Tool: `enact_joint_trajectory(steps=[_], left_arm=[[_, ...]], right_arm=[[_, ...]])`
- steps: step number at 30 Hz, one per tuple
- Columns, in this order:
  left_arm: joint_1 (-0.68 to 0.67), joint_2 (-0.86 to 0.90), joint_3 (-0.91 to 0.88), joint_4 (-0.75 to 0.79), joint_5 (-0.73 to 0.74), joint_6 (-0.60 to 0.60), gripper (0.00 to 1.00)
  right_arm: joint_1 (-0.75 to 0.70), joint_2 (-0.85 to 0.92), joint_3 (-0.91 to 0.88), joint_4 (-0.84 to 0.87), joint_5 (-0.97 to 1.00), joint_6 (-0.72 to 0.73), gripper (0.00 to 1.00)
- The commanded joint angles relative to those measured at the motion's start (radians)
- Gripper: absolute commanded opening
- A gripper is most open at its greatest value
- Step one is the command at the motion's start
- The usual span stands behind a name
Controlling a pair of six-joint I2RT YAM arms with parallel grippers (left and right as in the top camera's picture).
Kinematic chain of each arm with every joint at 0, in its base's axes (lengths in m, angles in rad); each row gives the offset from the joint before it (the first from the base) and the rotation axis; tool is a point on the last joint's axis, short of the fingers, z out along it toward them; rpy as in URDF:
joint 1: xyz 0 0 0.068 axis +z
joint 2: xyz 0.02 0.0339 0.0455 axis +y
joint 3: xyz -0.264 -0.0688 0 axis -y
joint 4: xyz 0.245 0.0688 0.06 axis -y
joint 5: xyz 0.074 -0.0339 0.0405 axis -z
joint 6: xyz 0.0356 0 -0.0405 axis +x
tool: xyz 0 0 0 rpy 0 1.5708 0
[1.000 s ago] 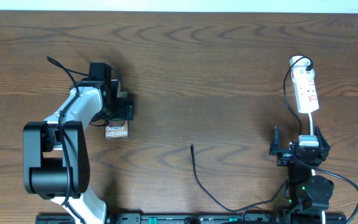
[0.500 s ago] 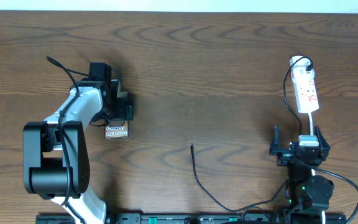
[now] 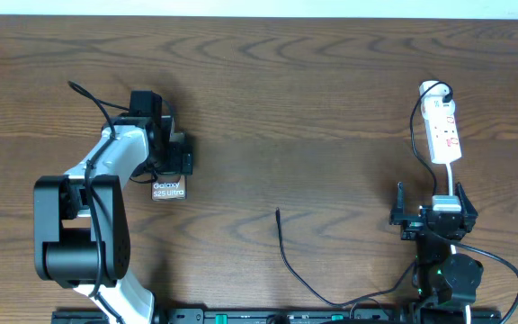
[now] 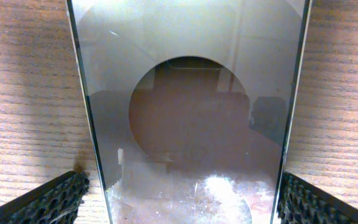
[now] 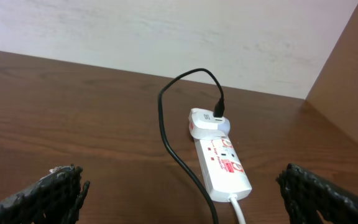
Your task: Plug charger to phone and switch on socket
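Dark wood-grain table (image 3: 331,90), pale wall seen beyond it in the rt wrist view. Counted: 1 phone, 1 charger, 1 socket, 2 arms w/ 1 gripper each.

The phone (image 3: 168,190) is laid flat, screen up, at the table's left. Only its lettered end is shown past the left gripper (image 3: 174,151), which is poised directly over it. In the left wrist view the fingers (image 4: 48,200) are spread wide on either side of the glass and nothing is clamped. It is prob. lined up so the phone can be steadied by its long edges for plugging.

The right gripper (image 3: 430,200) is released too and empty. It is parked near its base and aimed at the socket (image 3: 442,130), far right, presumably so the switches can be reached.

The charger (image 3: 288,261) is fed from a white adapter (image 5: 207,122) at the strip's far end. Its free tip is laid on bare wood mid-table, well apart from the phone, not yet plugged. Switch count: too small to be told.
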State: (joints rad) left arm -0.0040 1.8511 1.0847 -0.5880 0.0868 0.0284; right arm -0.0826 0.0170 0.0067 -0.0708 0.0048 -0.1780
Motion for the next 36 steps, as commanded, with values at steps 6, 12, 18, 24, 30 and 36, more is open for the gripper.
enact_joint_trajectory(steps=[6, 12, 18, 24, 30, 36], left_arm=[[0.0, 0.025, -0.037, -0.016, 0.025, 0.005, 0.99], [0.0, 0.025, -0.037, -0.016, 0.024, 0.005, 0.98], [0.0, 0.025, -0.037, -0.017, 0.024, 0.005, 0.99], [0.0, 0.025, -0.037, -0.031, -0.01, 0.005, 0.99], [0.0, 0.025, -0.037, -0.031, -0.009, 0.005, 0.99], [0.0, 0.025, -0.037, -0.027, -0.009, 0.005, 0.99]], right_arm=[[0.005, -0.005, -0.001, -0.004, 0.012, -0.01, 0.99], [0.005, -0.005, -0.001, -0.004, 0.012, -0.011, 0.99], [0.005, -0.005, -0.001, -0.004, 0.012, -0.01, 0.99], [0.005, -0.005, -0.001, -0.004, 0.012, -0.01, 0.99], [0.005, -0.005, -0.001, -0.004, 0.012, -0.01, 0.99], [0.005, -0.005, -0.001, -0.004, 0.012, -0.011, 0.99]])
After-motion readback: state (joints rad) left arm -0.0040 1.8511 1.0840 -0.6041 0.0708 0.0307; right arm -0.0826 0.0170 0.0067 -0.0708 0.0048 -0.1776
